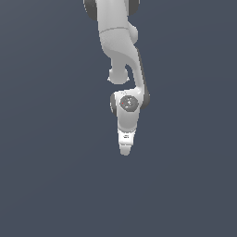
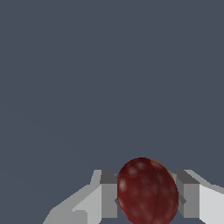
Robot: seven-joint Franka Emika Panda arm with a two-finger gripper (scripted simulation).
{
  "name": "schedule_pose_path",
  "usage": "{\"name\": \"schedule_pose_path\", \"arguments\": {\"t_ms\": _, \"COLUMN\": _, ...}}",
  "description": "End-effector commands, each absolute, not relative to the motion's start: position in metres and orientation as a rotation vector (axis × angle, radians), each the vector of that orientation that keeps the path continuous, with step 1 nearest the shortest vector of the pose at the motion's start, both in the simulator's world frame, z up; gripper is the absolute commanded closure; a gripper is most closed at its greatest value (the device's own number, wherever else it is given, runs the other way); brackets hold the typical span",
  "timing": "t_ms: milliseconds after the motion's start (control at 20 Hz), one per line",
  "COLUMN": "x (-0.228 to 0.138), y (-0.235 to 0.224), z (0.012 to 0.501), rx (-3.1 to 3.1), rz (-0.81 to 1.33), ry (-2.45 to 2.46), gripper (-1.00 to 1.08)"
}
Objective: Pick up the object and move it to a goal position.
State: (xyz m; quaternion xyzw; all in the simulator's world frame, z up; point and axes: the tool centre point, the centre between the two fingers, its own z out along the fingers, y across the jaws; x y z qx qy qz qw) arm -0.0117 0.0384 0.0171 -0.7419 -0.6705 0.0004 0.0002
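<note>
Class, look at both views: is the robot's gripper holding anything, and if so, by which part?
Yes. The gripper holds the dark red roundish object between its two fingers, which press on its opposite sides. The exterior view does not show the object.

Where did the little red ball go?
In the wrist view, the dark red ball sits right between the two gray fingers of the gripper, touching both. In the exterior view the arm hides it.

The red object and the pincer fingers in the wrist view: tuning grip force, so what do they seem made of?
Red object: smooth, glossy skin like a plum's, judging by pale highlights; firmness unclear. Pincer fingers: flat matte grey blocks, plastic or metal, no visible texture.
</note>
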Motion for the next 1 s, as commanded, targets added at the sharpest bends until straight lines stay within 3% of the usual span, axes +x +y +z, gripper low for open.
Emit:
{"name": "schedule_pose_path", "arguments": {"t_ms": 0, "x": -0.011, "y": 0.038, "z": 0.017, "rx": -2.331, "rz": 0.001, "ry": -2.106, "gripper": 1.08}}
{"name": "schedule_pose_path", "arguments": {"t_ms": 550, "x": -0.011, "y": 0.042, "z": 0.018, "rx": -2.331, "rz": 0.0, "ry": -2.107, "gripper": 1.08}}
{"name": "schedule_pose_path", "arguments": {"t_ms": 950, "x": -0.014, "y": 0.089, "z": 0.028, "rx": -2.331, "rz": 0.0, "ry": -2.107, "gripper": 1.08}}
